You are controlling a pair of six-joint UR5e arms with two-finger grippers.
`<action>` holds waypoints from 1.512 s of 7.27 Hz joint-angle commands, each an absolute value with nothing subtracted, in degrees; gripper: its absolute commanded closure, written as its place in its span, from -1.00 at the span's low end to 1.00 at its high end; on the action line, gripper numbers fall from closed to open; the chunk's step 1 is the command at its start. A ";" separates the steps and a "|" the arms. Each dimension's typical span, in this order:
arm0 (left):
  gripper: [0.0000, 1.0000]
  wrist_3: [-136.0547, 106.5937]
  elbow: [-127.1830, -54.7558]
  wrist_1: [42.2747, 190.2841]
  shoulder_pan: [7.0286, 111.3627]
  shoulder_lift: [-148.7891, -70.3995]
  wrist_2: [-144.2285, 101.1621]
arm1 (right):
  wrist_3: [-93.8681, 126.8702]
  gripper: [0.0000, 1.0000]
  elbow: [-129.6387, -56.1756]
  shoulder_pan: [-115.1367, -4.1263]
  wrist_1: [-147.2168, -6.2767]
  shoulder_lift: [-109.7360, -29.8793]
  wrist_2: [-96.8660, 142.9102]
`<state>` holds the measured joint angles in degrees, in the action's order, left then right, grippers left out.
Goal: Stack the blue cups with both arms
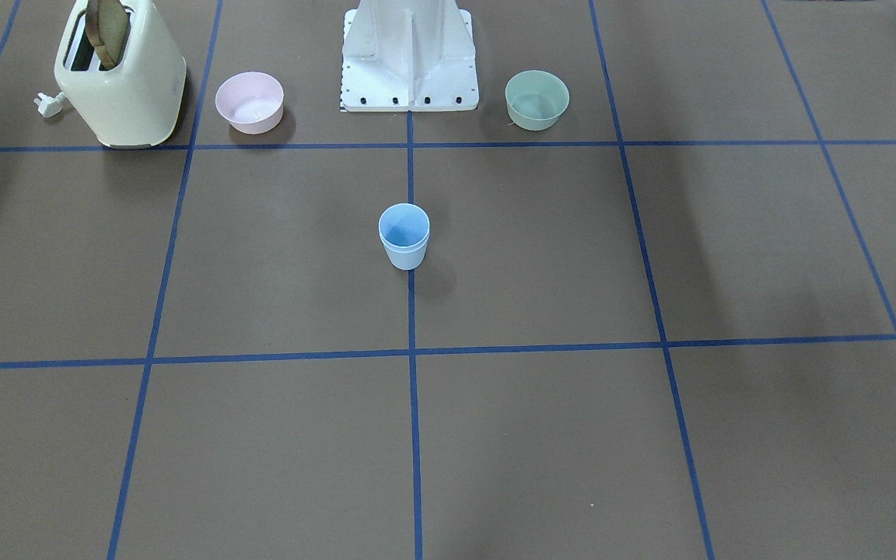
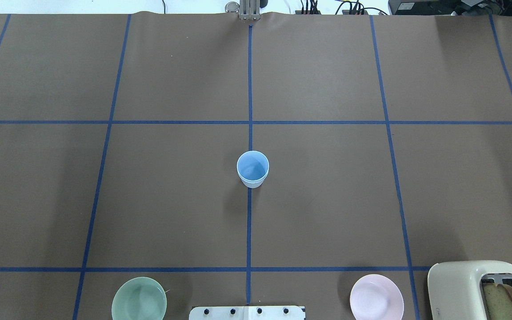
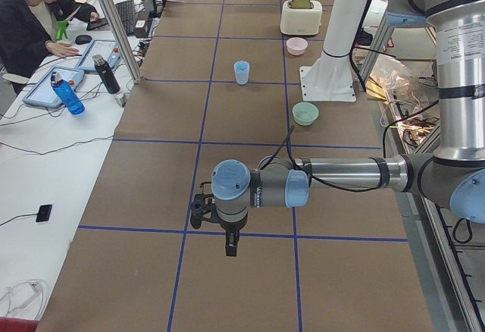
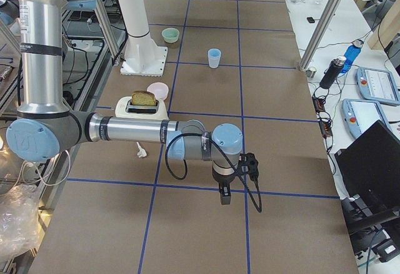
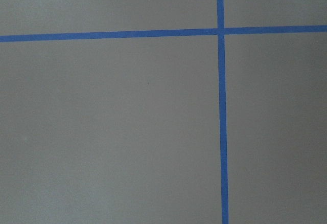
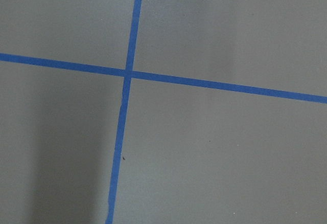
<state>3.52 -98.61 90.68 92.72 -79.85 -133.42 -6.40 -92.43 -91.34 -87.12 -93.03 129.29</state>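
two grippers, both out at the ends and far from the work. nearest, seen from the left end of the counter, the left gripper hangs low above a tape line with nothing beneath it; i cannot tell whether its fingers are released or clenched. farther along stands the green bowl. past it are the blue cups on the centre line, upright, one apparently nested in the other, a second rim showing just below the first. beyond them sit the pink bowl and the toaster. farthest, at the right end, the right gripper hangs likewise, and the state of its fingers is just as unclear. the stack looks made, so i judge the step is simply to keep clear. any move should run high and outward, since such light cups would tip at a brush. they sit well apart from both grippers, midway between them.
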 commanded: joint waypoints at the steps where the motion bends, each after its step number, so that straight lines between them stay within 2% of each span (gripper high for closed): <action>1: -0.97 3.52 -98.88 90.70 92.72 -79.28 -133.42 | -6.33 -1.00 -92.46 -91.32 -86.84 -92.99 129.37; 11: -0.97 3.43 -100.81 90.79 92.90 -78.93 -133.51 | -6.42 -1.00 -92.37 -91.41 -87.36 -95.53 128.24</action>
